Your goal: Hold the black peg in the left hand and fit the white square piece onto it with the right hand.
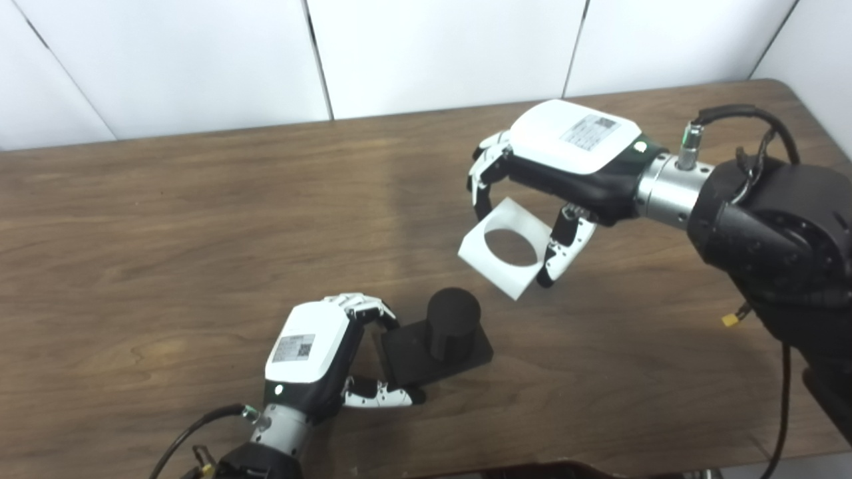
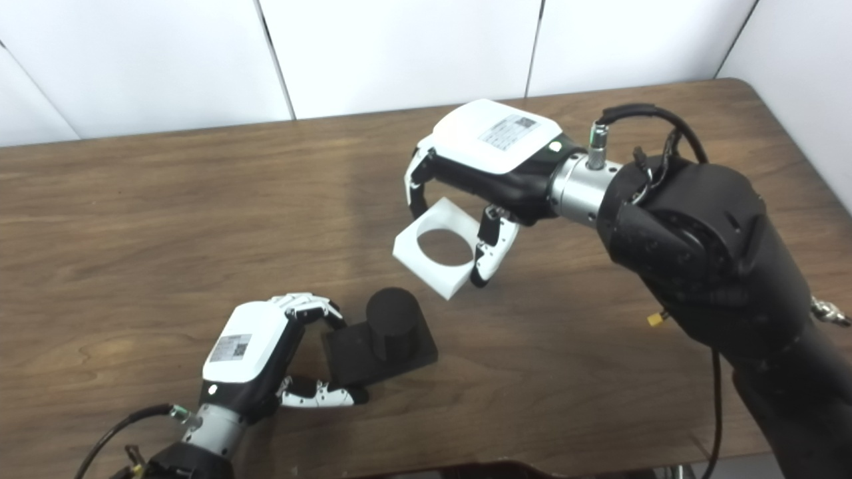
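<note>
Reading the printed labels on both hands fails us; each carries a square code, too small to make out. Our left hand (image 1: 319,362) pinches the black peg (image 1: 439,336) by its base on the table (image 1: 166,219). Our right hand (image 1: 552,169) pinches the white square piece (image 1: 506,249), tilted, up and right of the peg, apart from it.

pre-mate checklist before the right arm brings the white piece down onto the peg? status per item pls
1. Left robot hand gripping the black peg by its base: ok.
2. Peg upright on the table: ok.
3. Right robot hand holding the white square piece: ok.
4. Hole of the piece unblocked: ok.
5. Hole directly over the peg: not ok, it is up and to the right.
6. Piece level with the peg top: not ok, tilted.
</note>
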Robot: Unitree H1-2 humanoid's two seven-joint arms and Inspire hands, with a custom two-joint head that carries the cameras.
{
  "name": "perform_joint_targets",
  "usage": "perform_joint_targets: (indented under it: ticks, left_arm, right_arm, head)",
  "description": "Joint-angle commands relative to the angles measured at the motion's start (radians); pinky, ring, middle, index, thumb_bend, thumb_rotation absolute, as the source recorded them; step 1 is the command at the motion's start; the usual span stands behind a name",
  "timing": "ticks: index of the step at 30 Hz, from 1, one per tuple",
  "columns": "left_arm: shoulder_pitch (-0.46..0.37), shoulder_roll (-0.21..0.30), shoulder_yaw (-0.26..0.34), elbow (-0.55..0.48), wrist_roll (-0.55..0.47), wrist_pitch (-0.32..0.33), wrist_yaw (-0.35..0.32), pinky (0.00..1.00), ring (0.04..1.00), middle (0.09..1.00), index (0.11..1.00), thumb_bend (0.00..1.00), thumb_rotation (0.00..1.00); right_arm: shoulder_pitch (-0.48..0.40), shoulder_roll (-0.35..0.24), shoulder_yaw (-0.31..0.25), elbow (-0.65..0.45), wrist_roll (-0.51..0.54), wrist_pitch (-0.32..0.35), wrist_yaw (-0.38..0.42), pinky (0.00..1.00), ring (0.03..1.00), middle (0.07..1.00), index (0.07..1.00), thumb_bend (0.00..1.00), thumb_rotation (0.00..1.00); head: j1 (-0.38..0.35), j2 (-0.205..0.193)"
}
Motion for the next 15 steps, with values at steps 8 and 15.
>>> perform_joint_targets:
  ticks: [8, 15]
  left_arm:
    - [-0.004, -0.005, -0.011, -0.009, 0.003, 0.006, -0.054, 0.78, 0.792, 0.732, 0.485, 0.52, 0.05]
    - [-0.005, -0.007, -0.011, -0.020, 0.006, 0.012, -0.069, 0.79, 0.795, 0.735, 0.485, 0.52, 0.05]
  right_arm:
    - [-0.002, 0.074, 0.030, -0.009, -0.055, -0.043, 0.004, 0.76, 0.850, 0.739, 0.483, 0.52, 0.13]
    - [0.017, 0.115, 0.057, 0.020, -0.089, -0.078, 0.012, 0.77, 0.855, 0.747, 0.483, 0.52, 0.13]
  head:
    - [-0.001, 0.016]
    - [0.003, 0.022]
